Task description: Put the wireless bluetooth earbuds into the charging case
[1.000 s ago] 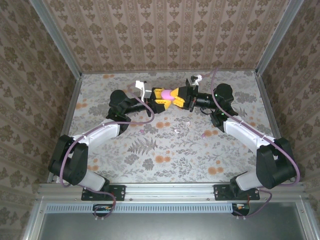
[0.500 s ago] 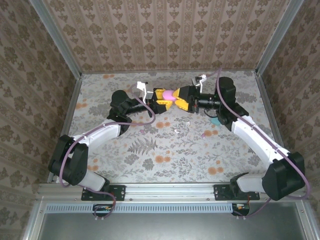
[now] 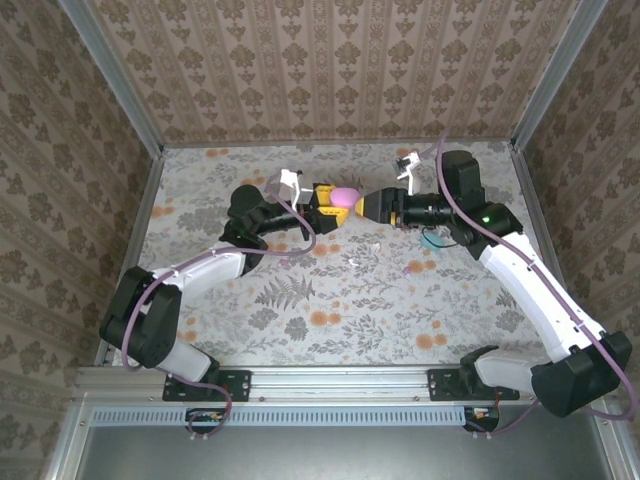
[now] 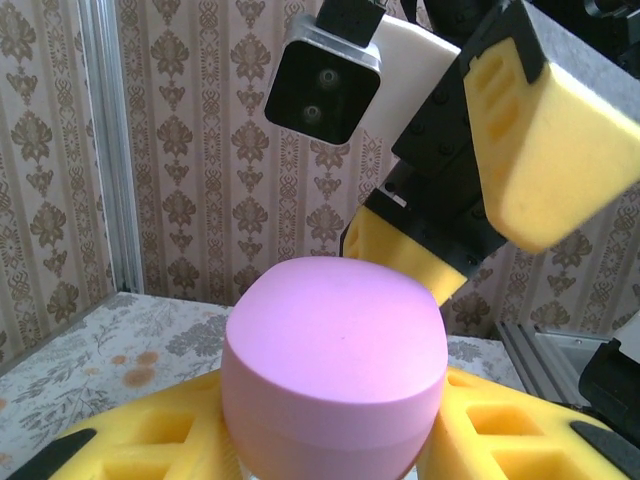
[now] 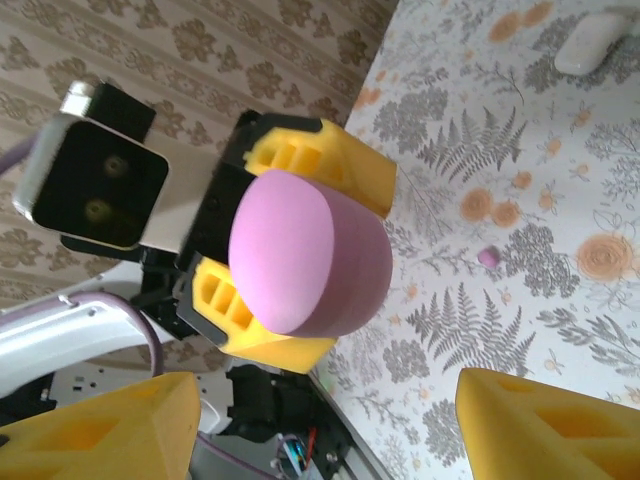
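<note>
While the left tool clamps the closed pink pebble-shaped plastic case, the wide-open, empty right tool should — squarely, gently — pinch only its lid.

Laboratory robot cell: wallpapered panels set in aluminium framing enclose a floral-covered table.

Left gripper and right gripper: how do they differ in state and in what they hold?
The left gripper is shut on the pink case; the right gripper has its fingers spread wide. The left gripper holds that case; the right gripper holds nothing. Both have yellow fingers and face each other.
</note>
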`<state>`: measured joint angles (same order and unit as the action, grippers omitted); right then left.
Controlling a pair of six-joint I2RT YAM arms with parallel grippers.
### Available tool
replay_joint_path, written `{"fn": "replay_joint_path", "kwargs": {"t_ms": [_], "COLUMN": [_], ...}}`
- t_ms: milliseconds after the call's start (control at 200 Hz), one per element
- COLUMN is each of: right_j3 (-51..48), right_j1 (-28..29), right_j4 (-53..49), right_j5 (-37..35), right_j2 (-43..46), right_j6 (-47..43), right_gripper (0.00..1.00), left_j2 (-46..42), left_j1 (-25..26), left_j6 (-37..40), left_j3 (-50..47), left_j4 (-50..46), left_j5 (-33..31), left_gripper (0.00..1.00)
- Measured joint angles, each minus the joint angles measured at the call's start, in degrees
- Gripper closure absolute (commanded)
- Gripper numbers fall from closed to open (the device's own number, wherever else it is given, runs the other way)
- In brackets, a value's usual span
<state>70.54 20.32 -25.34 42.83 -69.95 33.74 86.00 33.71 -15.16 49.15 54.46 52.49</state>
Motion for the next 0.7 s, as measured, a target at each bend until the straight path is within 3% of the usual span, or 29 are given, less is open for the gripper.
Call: {"fn": "replay_joint_path", "kwargs": {"t_ms": [700], "right_j3": [0.13], "right_j1": [1.07], "right_j4": [-0.83], "right_j5": [-3.43], "right_j2": [-2.78], "right_j6": [0.24], "right_gripper": [0.3], "left_j2": [0.02], "left_j1": [0.7], "left_j6": [0.46], "left_j3": [0.0], "left_j4": [-0.46], "left_j5": [-0.04], "left_gripper": [0.58]}}
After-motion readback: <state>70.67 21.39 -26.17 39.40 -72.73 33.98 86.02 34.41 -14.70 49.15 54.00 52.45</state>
